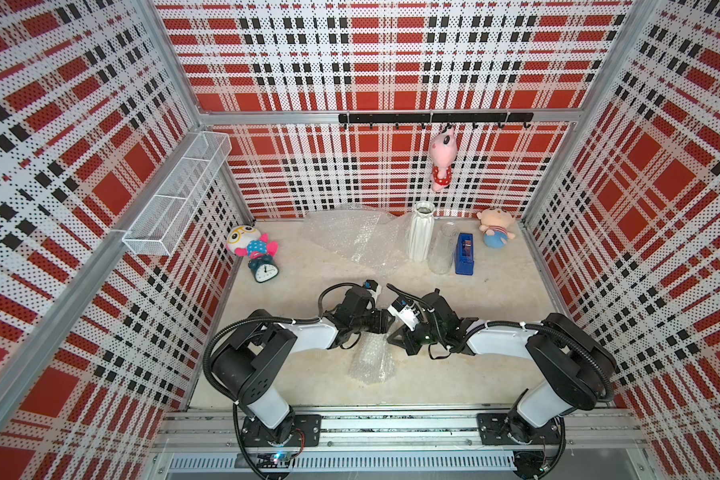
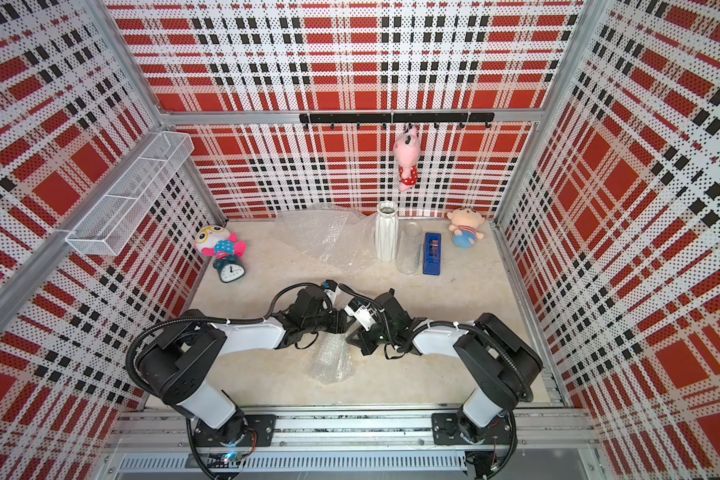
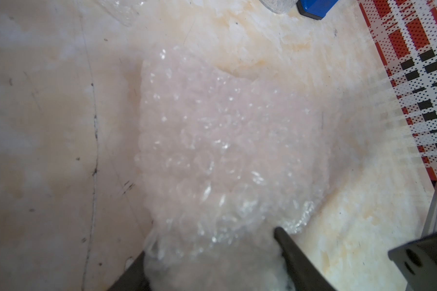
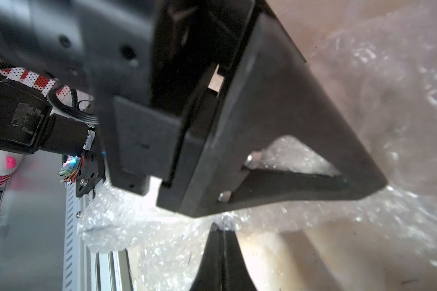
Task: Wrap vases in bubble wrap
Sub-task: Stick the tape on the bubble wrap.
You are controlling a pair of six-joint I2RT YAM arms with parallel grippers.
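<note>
Desk [image 1: 495,299]: one bundle mid-wrap, two vases not started. Landmark is the tall white ribbed vase [image 1: 422,237], upright at the back.

Loose bubble wrap sheets [image 1: 350,232] lie crumpled just beside that vase, apparently touching it, on the side away from the blue tape dispenser [image 1: 465,255]. Glass cylinder vase [image 1: 442,253] stands upright just beside it on the dispenser side. Wrapped bundle [image 1: 371,361] lies well apart from that vase, toward the arm bases, under both wrists. Contents are too blurred to name, probably the shorter vase.

Left tool [image 3: 209,241]: about half open, jaws either side of the bundle's end and pressing the wrap, which reads as a grip. Right tool [image 4: 218,228]: fully closed, tip touching the bundle's crinkled edge. Can't tell if any film is pinched.

Step looks like closing off the first wrap. Next move likely needs the left tool steadying the bundle while the right tucks in the loose end. Wrap is springy and may unroll once freed.
</note>
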